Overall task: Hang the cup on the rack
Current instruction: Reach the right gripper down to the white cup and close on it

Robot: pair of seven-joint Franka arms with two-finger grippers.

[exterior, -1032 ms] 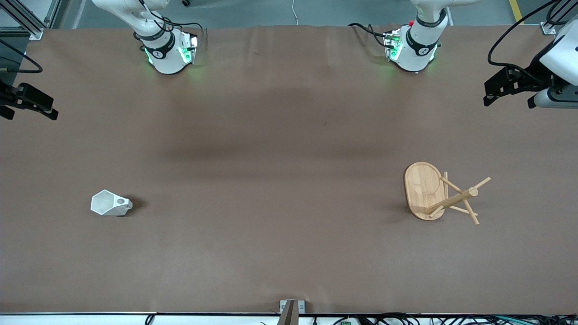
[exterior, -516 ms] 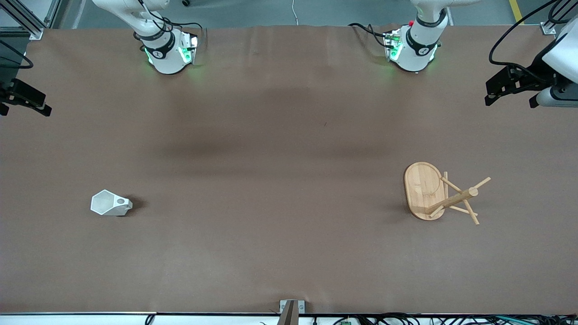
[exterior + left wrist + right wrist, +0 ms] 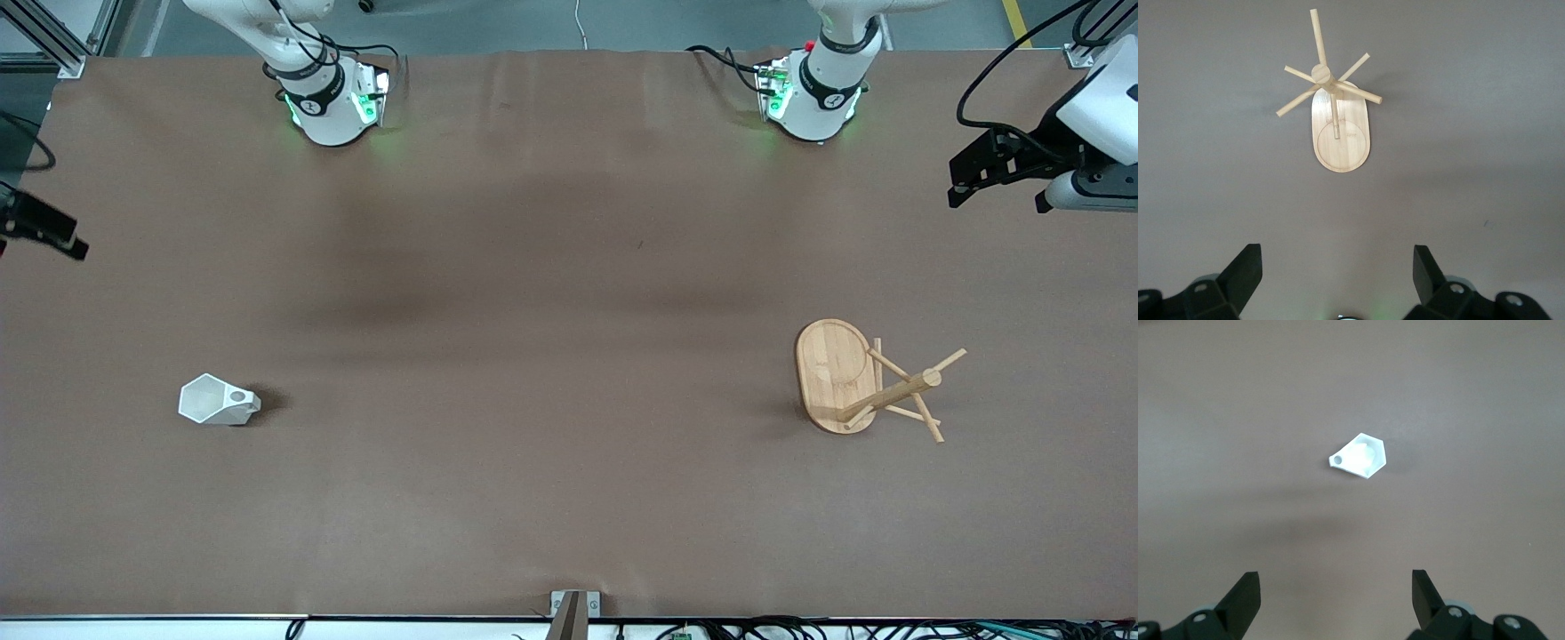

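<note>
Front view, read from the right arm's end of the table to the left arm's. Right gripper (image 3: 40, 233) hangs in the air over that end's edge, empty; its wrist view shows both fingers (image 3: 1245, 597) spread wide apart. Cup (image 3: 218, 401) stands upright on the brown table (image 3: 551, 356), toward the right arm's end, in the half nearer the front camera, handle hole visible. Rack (image 3: 867, 382) stands upright toward the left arm's end, about as near the front camera as the cup, oval base flat on the table, pegs bare. Left gripper (image 3: 1000, 169) hangs over the left arm's end edge, fingers (image 3: 1245, 270) spread wide, holding nothing.
</note>
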